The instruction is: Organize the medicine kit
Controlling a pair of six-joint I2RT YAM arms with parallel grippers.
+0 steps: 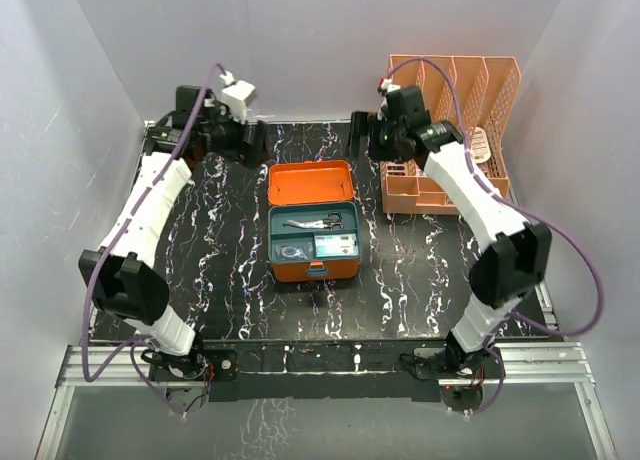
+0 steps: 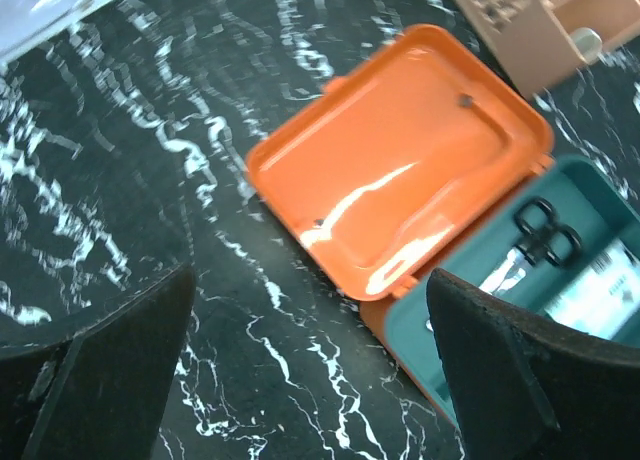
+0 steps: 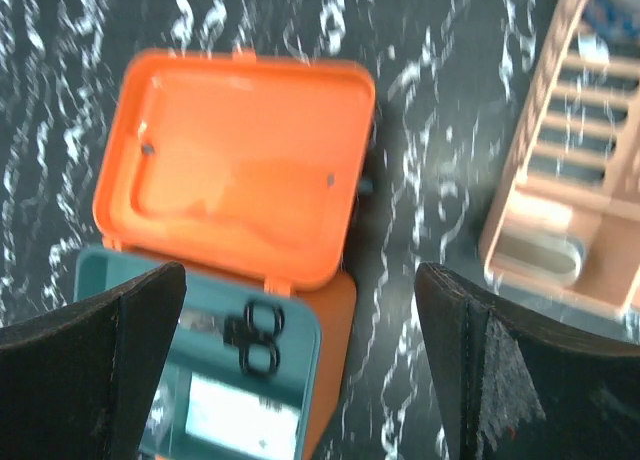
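Observation:
The medicine kit (image 1: pixel 312 270) lies open in the middle of the table, its orange lid (image 1: pixel 310 182) folded back flat. The teal tray (image 1: pixel 280 230) holds black-handled scissors (image 1: pixel 320 221), a white packet (image 1: pixel 337 245) and a small coiled item (image 1: pixel 291 252). My left gripper (image 1: pixel 245 140) hovers at the back left of the lid, open and holding nothing. In the left wrist view the left gripper (image 2: pixel 315 380) spans bare table beside the lid (image 2: pixel 400 160). My right gripper (image 1: pixel 368 135) hangs open at the back right; in the right wrist view the right gripper (image 3: pixel 300 370) is clear of the scissors (image 3: pixel 258 340).
A peach slatted file organizer (image 1: pixel 450 130) stands at the back right, close to the right arm's wrist, also the organizer (image 3: pixel 580 180) in the right wrist view. White walls enclose the black marbled table (image 1: pixel 220 270) on three sides.

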